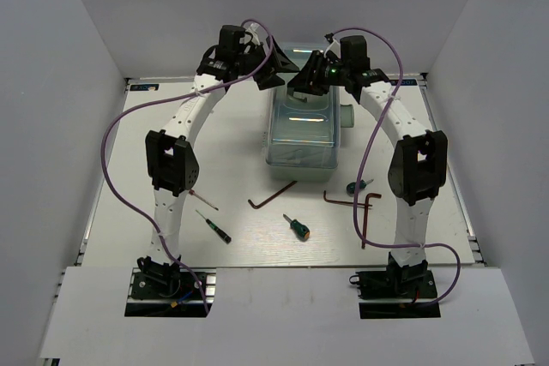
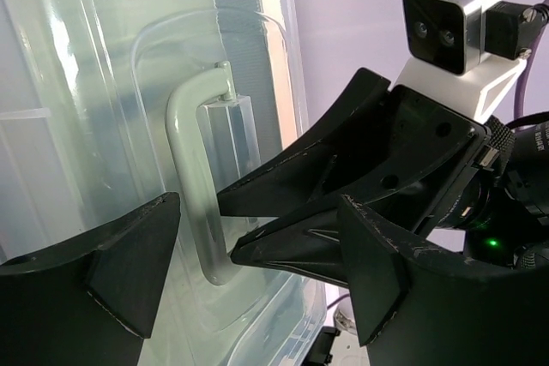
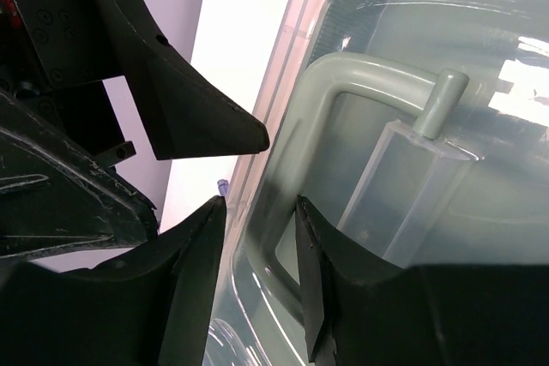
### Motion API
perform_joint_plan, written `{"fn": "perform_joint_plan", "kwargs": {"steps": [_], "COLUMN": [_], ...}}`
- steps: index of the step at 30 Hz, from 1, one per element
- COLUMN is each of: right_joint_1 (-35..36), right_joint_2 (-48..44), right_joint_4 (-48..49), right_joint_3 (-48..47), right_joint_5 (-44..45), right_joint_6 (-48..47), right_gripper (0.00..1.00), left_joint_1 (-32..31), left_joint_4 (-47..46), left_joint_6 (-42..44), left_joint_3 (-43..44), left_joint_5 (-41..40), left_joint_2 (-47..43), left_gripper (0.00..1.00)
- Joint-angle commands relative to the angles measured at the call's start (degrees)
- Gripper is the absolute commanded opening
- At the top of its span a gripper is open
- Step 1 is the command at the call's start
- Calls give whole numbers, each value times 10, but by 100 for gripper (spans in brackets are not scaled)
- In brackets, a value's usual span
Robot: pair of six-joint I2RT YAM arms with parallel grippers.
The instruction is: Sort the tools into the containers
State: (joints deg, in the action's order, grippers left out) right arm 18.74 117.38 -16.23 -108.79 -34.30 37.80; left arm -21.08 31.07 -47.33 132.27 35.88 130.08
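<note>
Toolbox (image 1: 300,139): pale green, clear lid (image 2: 86,83) closed, standing mid-table toward the far side. Handle (image 3: 287,203): pale green bar lying on the lid, pivoted in a clear bracket. Right gripper (image 3: 261,203): over the far part of the lid, jaws part-way in, one finger on each side of the handle bar. A sliver of lid shows between one finger and the bar, and I cannot tell whether the pads press it. Left gripper (image 2: 260,201): beside the right one above the lid, jaws spread wide, nothing held. Tools, all loose on the table (image 1: 129,212) on the near side of the toolbox:
- small hex key (image 1: 272,195), just off the box's near edge;
- large hex key (image 1: 361,212), to the right, by the right arm;
- blue screwdriver (image 1: 358,185), near that key's far end;
- green screwdriver (image 1: 298,228), stubby, between the two arms;
- dark screwdriver (image 1: 215,228), to the left, near the left arm;
- thin tool (image 1: 204,201), close against the left arm, kind not discernible.
</note>
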Motion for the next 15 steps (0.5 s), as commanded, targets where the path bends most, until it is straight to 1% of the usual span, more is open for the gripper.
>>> {"fn": "perform_joint_plan", "kwargs": {"steps": [1,3,4,15], "right_joint_1": [9,1,10,8], "right_joint_2": [-27,-27,-28,-37], "right_joint_4": [37,42,44,63], "right_joint_3": [10,11,11,22], "right_joint_5": [-38,-42,-44,-61], "right_joint_6": [16,20,19,32], "right_gripper": [44,44,44,42], "left_joint_1": [-3,-3,-3,-13], "left_joint_4": [46,46,46,46], "left_joint_6": [18,18,18,18], "left_joint_3": [5,5,5,5], "left_joint_5": [-5,-5,-5,-5], "left_joint_2": [7,7,7,17], "left_gripper": [85,85,85,85]}}
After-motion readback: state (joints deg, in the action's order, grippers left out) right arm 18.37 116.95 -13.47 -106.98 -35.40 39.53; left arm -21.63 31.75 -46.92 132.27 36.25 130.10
